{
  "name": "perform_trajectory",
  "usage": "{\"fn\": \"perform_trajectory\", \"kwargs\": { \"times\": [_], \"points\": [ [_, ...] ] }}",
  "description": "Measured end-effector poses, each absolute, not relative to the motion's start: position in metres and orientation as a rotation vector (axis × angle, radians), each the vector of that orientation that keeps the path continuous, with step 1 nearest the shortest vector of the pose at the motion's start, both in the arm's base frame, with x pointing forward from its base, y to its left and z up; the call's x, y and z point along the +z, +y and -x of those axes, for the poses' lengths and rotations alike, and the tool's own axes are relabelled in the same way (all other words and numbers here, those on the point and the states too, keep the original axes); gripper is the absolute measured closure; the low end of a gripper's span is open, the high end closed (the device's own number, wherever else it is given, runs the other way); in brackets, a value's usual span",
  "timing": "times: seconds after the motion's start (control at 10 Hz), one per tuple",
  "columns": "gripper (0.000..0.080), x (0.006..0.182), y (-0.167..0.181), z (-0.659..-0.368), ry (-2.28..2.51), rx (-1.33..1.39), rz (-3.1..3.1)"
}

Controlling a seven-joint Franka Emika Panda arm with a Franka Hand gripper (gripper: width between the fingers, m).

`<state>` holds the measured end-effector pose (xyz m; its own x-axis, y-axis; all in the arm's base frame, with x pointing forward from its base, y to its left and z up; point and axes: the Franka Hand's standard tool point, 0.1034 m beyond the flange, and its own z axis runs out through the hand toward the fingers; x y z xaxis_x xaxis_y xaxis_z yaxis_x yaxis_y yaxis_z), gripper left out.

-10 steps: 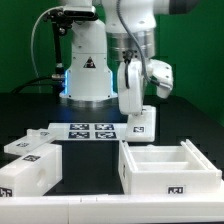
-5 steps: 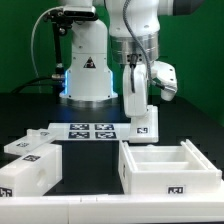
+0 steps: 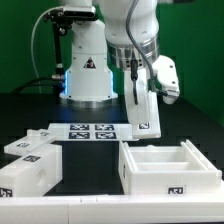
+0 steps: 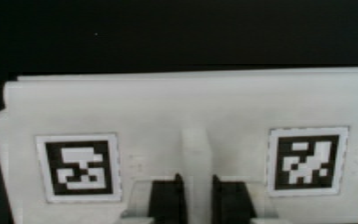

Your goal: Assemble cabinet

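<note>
My pincer [image 3: 136, 78], clamped on a tagged cabinet panel [image 3: 143, 108] that hangs tilted beneath it, lower edge near the surface [image 3: 95, 165], should, I judge, straighten it before approaching the open box [image 3: 170, 165] below.

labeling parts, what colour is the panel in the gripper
White panel with two black-and-white square tags; wrist view shows it best.

The arm [image 3: 135, 28] has rounded white shells and grey joints. Its gripper [image 4: 179, 202] fingers are dark; the white pedestal [image 3: 85, 80] bears a triangle sticker [image 3: 87, 63].
</note>
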<state>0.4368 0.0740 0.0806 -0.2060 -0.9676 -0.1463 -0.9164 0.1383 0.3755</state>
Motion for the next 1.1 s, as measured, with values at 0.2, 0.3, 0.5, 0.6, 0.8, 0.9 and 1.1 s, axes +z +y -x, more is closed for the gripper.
{"fn": "perform_trajectory", "kwargs": {
  "times": [0.2,0.3,0.5,0.6,0.8,0.9,1.1],
  "points": [
    [0.0738,0.087,0.086,-0.438,-2.232,-0.515,-1.983],
    [0.0738,0.085,0.089,-0.444,-2.274,-0.421,-2.028],
    [0.0738,0.082,0.087,-0.445,-2.352,-0.281,-2.072],
    [0.0738,0.081,0.087,-0.446,-2.385,-0.205,-2.098],
    [0.0738,0.078,0.084,-0.444,-2.368,-0.081,-2.196],
    [0.0738,0.083,0.082,-0.453,-2.332,-0.057,-2.255],
    [0.0738,0.084,0.083,-0.458,-2.293,-0.049,-2.308]
  ]
}}
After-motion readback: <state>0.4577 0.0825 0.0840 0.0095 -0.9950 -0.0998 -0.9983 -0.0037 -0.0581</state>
